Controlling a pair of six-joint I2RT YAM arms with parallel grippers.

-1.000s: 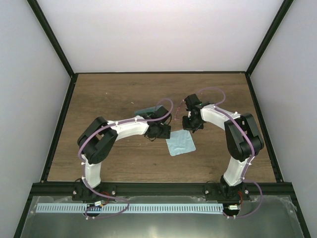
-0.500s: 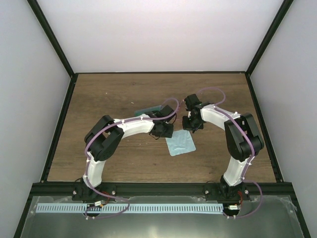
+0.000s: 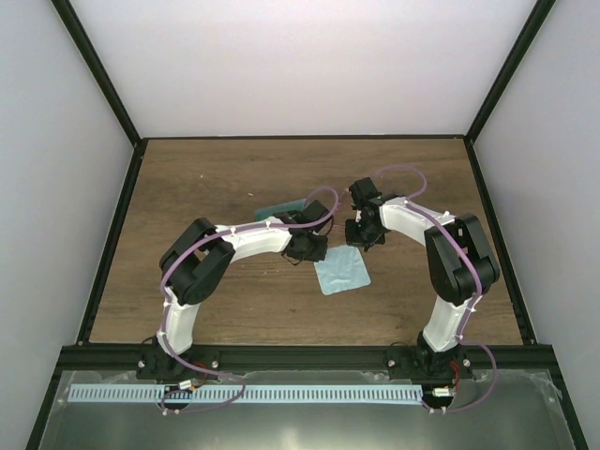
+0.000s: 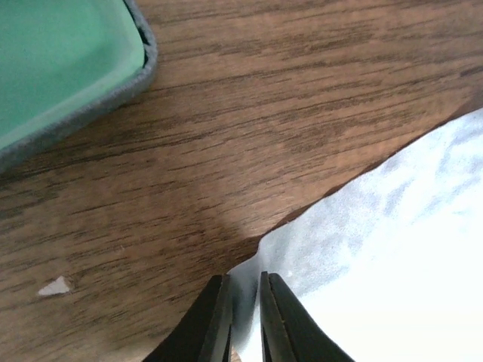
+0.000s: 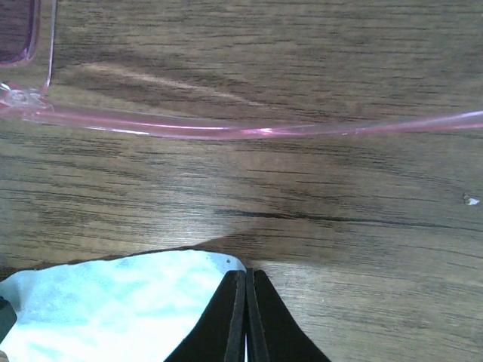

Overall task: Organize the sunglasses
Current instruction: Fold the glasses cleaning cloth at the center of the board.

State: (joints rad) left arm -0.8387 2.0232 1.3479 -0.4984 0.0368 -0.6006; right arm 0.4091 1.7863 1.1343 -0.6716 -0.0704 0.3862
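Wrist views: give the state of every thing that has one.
sunglasses: on the table, visible arm unfolded.
cloth: lying on the table, one corner pinched.
case: on the table, open or shut unclear.
left gripper: jaws closed on the cloth's corner.
right gripper: jaws shut, beside the cloth.

The soft light-blue square cloth (image 3: 341, 272) lies flat on the wooden worktop (image 3: 187, 187). One corner sits between the tips of the left end effector (image 4: 243, 279), and the rest spreads to its right. The teal oblong rounded case (image 4: 60, 68) lies ahead of it, to its left. Another cloth corner touches the right end effector (image 5: 246, 273) on its left. The pinkish-red thin-framed sunglasses (image 5: 226, 130) lie crosswise just ahead of that end effector.
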